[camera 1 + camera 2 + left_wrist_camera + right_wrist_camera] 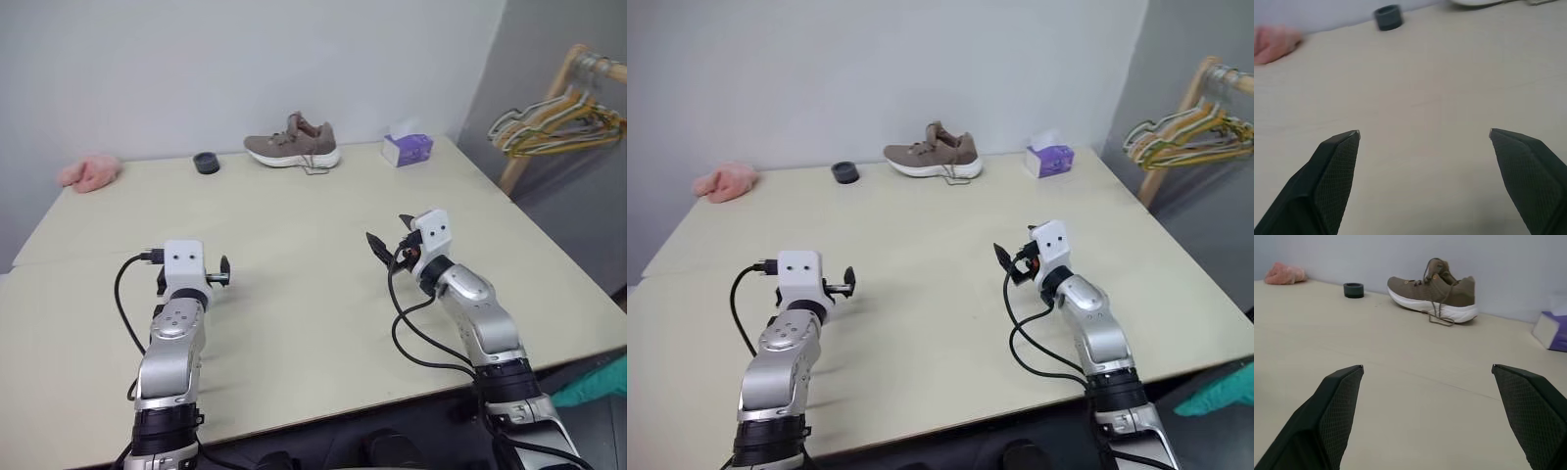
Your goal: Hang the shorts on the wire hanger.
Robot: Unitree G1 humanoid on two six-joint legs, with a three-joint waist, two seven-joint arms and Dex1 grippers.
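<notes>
- Both arms reach forward over the beige table [294, 294], forearms roughly level, wrists above the surface.
- The left gripper [1422, 134] points straight ahead toward the far wall, its two black fingers [1334, 166] spread wide with nothing between them.
- The right gripper [1427, 367] angles forward and slightly leftward, aimed at the brown sneaker [1432, 291]; its jaws also stand wide apart and hold nothing.
- A teal-green cloth [598, 382], apparently the shorts, shows below the table's near right corner, well apart from both grippers.
- Coloured hangers [558, 122] bunch on a wooden rack at the far right; whether the wire hanger is among them cannot be told.
- A pink cloth [90, 171], a dark ring [207, 163] and a tissue box [408, 148] line the far edge.
</notes>
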